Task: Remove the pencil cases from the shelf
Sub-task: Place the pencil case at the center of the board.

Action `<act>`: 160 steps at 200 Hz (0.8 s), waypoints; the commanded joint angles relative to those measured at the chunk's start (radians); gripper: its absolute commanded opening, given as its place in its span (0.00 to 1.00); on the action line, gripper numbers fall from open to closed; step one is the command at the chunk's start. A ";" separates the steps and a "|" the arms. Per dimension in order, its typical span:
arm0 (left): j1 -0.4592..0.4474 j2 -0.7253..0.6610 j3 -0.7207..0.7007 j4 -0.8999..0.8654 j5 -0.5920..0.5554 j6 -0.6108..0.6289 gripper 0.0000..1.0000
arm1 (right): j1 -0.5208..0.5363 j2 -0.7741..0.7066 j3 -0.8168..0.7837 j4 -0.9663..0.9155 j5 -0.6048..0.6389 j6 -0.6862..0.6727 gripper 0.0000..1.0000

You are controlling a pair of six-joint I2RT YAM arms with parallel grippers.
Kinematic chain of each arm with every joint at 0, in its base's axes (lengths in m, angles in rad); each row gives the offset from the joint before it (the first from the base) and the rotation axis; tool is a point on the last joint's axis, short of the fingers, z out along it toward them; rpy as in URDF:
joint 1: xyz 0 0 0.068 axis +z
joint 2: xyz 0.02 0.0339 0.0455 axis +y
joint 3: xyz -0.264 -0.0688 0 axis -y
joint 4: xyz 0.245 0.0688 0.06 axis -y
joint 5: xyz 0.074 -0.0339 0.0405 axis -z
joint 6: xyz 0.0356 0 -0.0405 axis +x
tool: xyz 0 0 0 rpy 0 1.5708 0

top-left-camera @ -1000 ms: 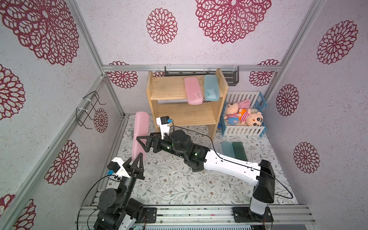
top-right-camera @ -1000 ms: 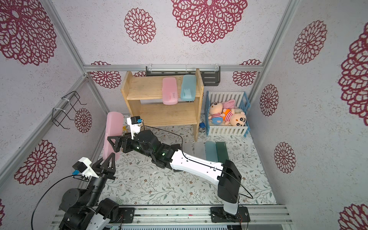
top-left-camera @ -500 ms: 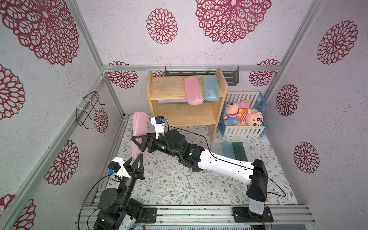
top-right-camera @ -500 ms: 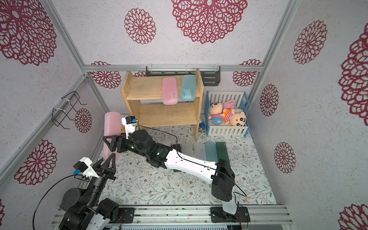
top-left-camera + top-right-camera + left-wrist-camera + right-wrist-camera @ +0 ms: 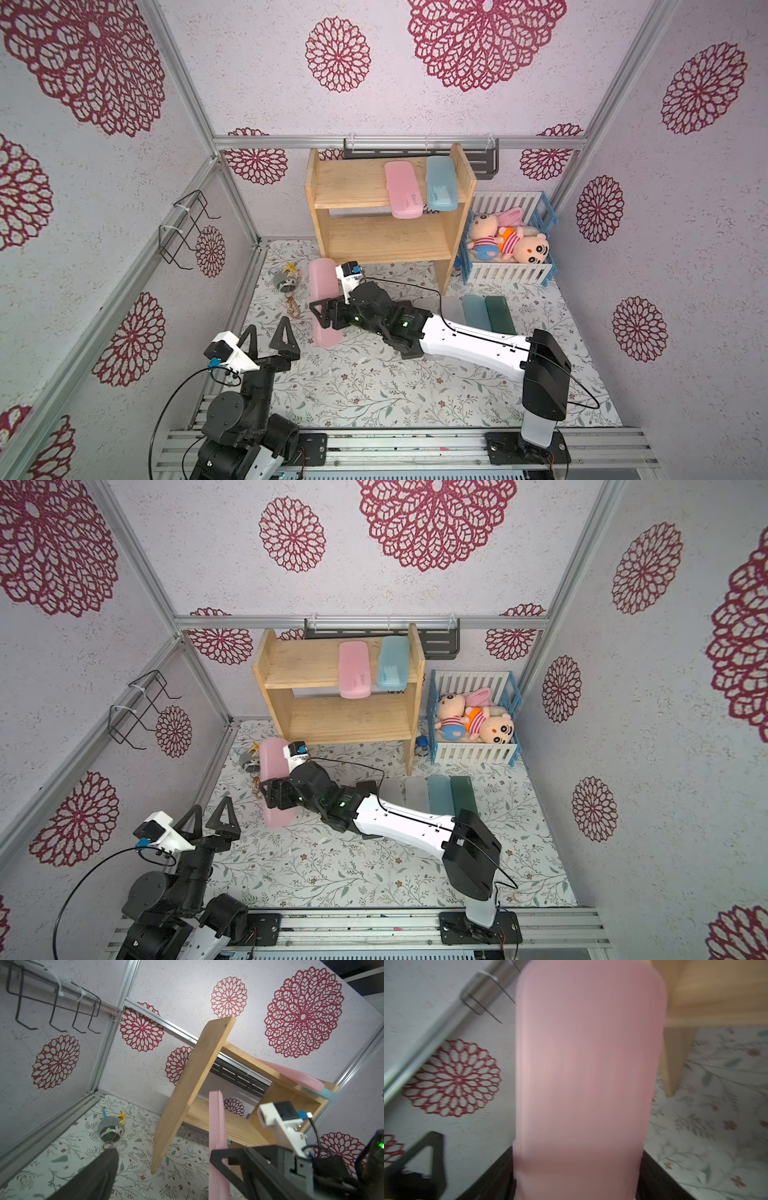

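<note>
Print on pink case [image 5: 403,189], blue case [image 5: 441,183] atop shelf [image 5: 353,183]: illegible.

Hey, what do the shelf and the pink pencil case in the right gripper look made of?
The shelf looks like unfinished light wood: visible grain, matte. The pink pencil case in the right gripper seems smooth frosted plastic with rounded corners, though the close view is blurred.

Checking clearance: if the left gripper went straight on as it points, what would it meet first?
Probably the shelf's side panel, ahead in the left wrist view. The pink pencil case in the right gripper stands close beside that line; depth unclear.
</note>
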 commanded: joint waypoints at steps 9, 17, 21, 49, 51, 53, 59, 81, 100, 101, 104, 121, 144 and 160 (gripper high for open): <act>-0.003 -0.006 0.001 -0.062 -0.071 -0.078 0.97 | -0.078 -0.056 -0.157 -0.087 0.054 0.002 0.63; -0.003 -0.003 -0.003 -0.064 -0.076 -0.093 0.97 | -0.094 -0.046 -0.185 -0.098 0.049 0.009 0.63; -0.003 -0.001 -0.004 -0.066 -0.079 -0.101 0.97 | -0.102 -0.040 -0.195 -0.102 0.047 0.011 0.63; -0.003 0.034 -0.006 -0.079 -0.088 -0.142 0.97 | -0.139 0.023 -0.207 -0.145 0.053 0.001 0.63; -0.003 0.036 -0.007 -0.079 -0.088 -0.143 0.97 | -0.140 0.026 -0.205 -0.145 0.055 0.001 0.63; -0.004 0.039 -0.006 -0.080 -0.086 -0.146 0.97 | -0.141 0.029 -0.207 -0.146 0.058 0.001 0.63; -0.004 0.048 -0.005 -0.081 -0.086 -0.152 0.97 | -0.146 0.034 -0.211 -0.144 0.062 0.001 0.63; -0.003 0.069 -0.006 -0.078 -0.082 -0.165 0.97 | -0.160 0.057 -0.211 -0.142 0.066 0.001 0.63; -0.003 0.076 -0.008 -0.073 -0.081 -0.171 0.97 | -0.167 0.087 -0.194 -0.164 0.075 -0.001 0.63; -0.003 0.076 -0.008 -0.073 -0.081 -0.171 0.97 | -0.168 0.088 -0.192 -0.165 0.076 -0.001 0.63; -0.003 0.077 -0.008 -0.073 -0.080 -0.170 0.97 | -0.168 0.092 -0.190 -0.168 0.076 -0.001 0.64; -0.003 0.077 -0.009 -0.070 -0.078 -0.172 0.97 | -0.171 0.110 -0.184 -0.174 0.082 -0.003 0.66; -0.004 0.079 -0.008 -0.071 -0.075 -0.175 0.97 | -0.173 0.129 -0.182 -0.177 0.085 -0.003 0.73; -0.004 0.081 -0.008 -0.071 -0.066 -0.176 0.97 | -0.173 0.139 -0.180 -0.179 0.086 -0.002 0.80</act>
